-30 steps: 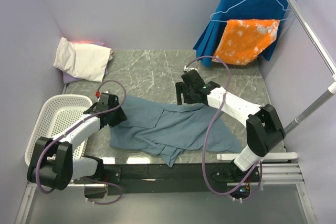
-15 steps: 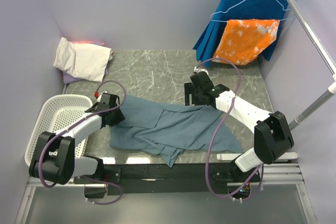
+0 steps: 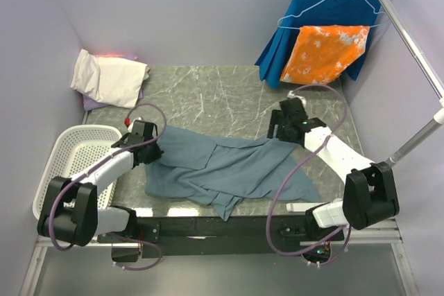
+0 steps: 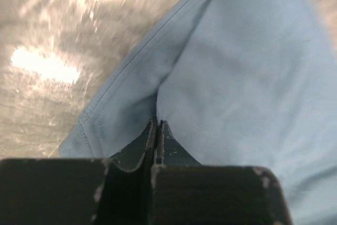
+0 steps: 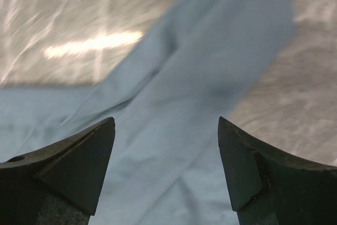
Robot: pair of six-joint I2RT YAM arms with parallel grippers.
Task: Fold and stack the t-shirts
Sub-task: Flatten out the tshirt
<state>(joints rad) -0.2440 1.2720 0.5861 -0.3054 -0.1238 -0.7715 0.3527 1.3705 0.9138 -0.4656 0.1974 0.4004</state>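
Grey marble table (image 3: 208,98), lilac walls, white basket (image 3: 83,129) at the near-left edge.

- Blue-grey shirt (image 3: 229,168): lies just right of the basket, across the near half of the table. Crumpled, with overlapping folds, one corner hanging toward the near edge. Not spread flat and not folded.
- Cream shirt (image 3: 111,77): beyond the basket, in the far-left corner. Folded. A lavender shirt (image 3: 94,104) shows as a sliver under it. I judge this to be the stack so far.
- Left gripper (image 4: 156,125): right beside the basket, at the shirt's nearest end. Fingers are pressed together on a pinch of cloth close to the stitched hem.
- Right gripper (image 5: 166,125): well away from the basket, over the shirt's far end. Jaws are wide apart with only cloth below them, nothing held.

Progress estimate: early for this shirt. One end is gripped, the other is not yet taken. Left to do: spread it flat, fold it, carry it to the stack beyond the basket.
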